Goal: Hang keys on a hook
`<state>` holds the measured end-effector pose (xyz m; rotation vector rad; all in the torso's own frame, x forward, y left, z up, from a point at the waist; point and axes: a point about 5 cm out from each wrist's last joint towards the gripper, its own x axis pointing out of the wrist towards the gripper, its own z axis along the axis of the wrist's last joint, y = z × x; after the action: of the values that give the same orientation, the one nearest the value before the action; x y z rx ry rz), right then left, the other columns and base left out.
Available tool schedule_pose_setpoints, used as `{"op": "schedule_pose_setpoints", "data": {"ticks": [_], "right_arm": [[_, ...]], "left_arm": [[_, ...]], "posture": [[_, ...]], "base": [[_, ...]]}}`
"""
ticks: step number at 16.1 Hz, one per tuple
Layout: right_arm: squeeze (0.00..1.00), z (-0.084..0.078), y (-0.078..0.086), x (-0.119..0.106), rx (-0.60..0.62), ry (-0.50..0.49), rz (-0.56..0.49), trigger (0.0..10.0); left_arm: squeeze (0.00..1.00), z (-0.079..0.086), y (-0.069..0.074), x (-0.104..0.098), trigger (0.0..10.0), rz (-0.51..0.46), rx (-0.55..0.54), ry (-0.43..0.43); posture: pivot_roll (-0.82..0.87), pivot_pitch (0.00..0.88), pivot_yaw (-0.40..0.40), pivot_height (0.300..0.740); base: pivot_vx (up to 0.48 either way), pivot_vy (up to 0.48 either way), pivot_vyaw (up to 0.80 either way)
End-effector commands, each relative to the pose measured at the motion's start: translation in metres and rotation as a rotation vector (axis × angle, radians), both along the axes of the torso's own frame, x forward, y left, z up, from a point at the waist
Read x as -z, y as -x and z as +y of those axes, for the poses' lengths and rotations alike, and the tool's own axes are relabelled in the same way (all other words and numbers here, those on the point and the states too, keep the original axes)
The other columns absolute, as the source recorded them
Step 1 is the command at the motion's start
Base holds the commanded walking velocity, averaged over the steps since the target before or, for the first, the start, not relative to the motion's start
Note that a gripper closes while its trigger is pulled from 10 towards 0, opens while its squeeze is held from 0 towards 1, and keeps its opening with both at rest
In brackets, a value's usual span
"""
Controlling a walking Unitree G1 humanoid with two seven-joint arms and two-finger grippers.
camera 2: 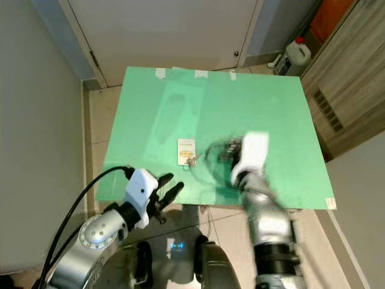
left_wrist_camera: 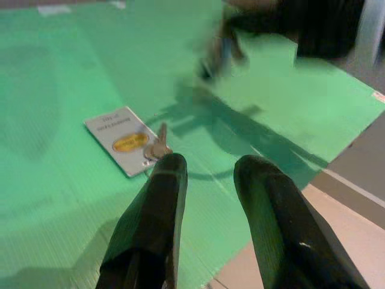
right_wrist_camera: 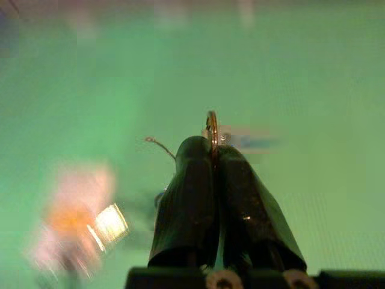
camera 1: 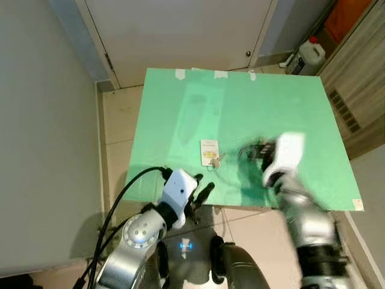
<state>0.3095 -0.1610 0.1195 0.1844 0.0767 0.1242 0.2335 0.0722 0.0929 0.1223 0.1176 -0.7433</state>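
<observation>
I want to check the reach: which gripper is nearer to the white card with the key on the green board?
Roughly equal; perhaps the right. The right gripper, blurred, pinching a ring, hovers beside the white card. The left gripper, open, sits at the green board near edge.

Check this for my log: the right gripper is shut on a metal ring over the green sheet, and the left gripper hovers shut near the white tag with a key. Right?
Not quite. The left gripper is open: the left wrist view shows a clear gap between its fingers. The rest holds: the right gripper is shut on the metal ring over the green sheet, near the white tag and key.
</observation>
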Motion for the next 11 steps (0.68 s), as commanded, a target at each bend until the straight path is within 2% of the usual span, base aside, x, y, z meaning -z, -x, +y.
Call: {"op": "schedule_pose_setpoints", "data": {"ticks": [1, 2, 3, 4, 6, 7, 8, 9, 10, 11], "right_arm": [[0.0, -0.011, 0.001, -0.027, -0.03, -0.059, -0.128, 0.0], [0.0, -0.013, 0.001, -0.032, -0.04, -0.066, -0.148, 0.0], [0.0, -0.018, 0.002, -0.05, -0.093, -0.067, -0.225, 0.0], [0.0, -0.024, 0.005, -0.076, -0.144, -0.163, -0.334, 0.0], [0.0, -0.019, 0.009, -0.096, -0.232, -0.289, -0.432, 0.0], [0.0, -0.012, 0.011, -0.108, -0.29, -0.365, -0.481, 1.8], [0.0, -0.006, 0.01, -0.116, -0.312, -0.447, -0.51, 10.0], [0.0, -0.002, 0.007, -0.119, -0.298, -0.488, -0.505, 10.0], [0.0, 0.001, 0.006, -0.118, -0.296, -0.489, -0.493, 10.0], [0.0, 0.014, 0.005, -0.104, -0.322, -0.435, -0.427, 10.0]], "left_arm": [[0.0, 0.0, 0.0, 0.003, 10.0, 0.003, -0.003, -0.011], [0.0, 0.0, -0.001, 0.003, 10.0, 0.001, -0.004, -0.012], [0.0, 0.0, -0.005, 0.001, 10.0, -0.009, -0.005, -0.012], [0.0, -0.002, -0.01, -0.002, 10.0, -0.026, -0.005, -0.012], [0.0, -0.005, -0.016, -0.006, 10.0, -0.05, -0.007, -0.004], [0.0, -0.005, -0.019, -0.01, 10.0, -0.067, -0.01, -0.003], [0.0, -0.005, -0.027, -0.017, 10.0, -0.093, -0.037, 0.03], [0.0, -0.004, -0.034, -0.026, 10.0, -0.118, -0.072, 0.075], [0.0, -0.004, -0.037, -0.03, 10.0, -0.128, -0.088, 0.098], [0.0, -0.002, -0.048, -0.041, 10.0, -0.148, -0.133, 0.169]], "posture": [[0.03, 0.244, -0.026, 0.74], [0.03, 0.244, -0.026, 0.74], [0.03, 0.222, -0.024, 0.74], [0.03, 0.207, -0.022, 0.74], [0.03, 0.185, -0.02, 0.74], [0.04, 0.176, -0.018, 0.74], [0.04, 0.149, -0.014, 0.74], [0.05, 0.14, -0.015, 0.74], [0.05, 0.137, -0.015, 0.74], [0.05, 0.121, -0.013, 0.74]], "base": [[0.0, 0.0, 0.0], [0.0, 0.0, 0.0], [0.0, 0.0, 0.0], [0.0, 0.0, 0.0], [0.0, 0.0, 0.0], [0.0, 0.0, 0.0], [0.0, 0.0, 0.0], [0.0, 0.0, 0.0], [0.0, 0.0, 0.0], [0.0, 0.0, 0.0]]}}
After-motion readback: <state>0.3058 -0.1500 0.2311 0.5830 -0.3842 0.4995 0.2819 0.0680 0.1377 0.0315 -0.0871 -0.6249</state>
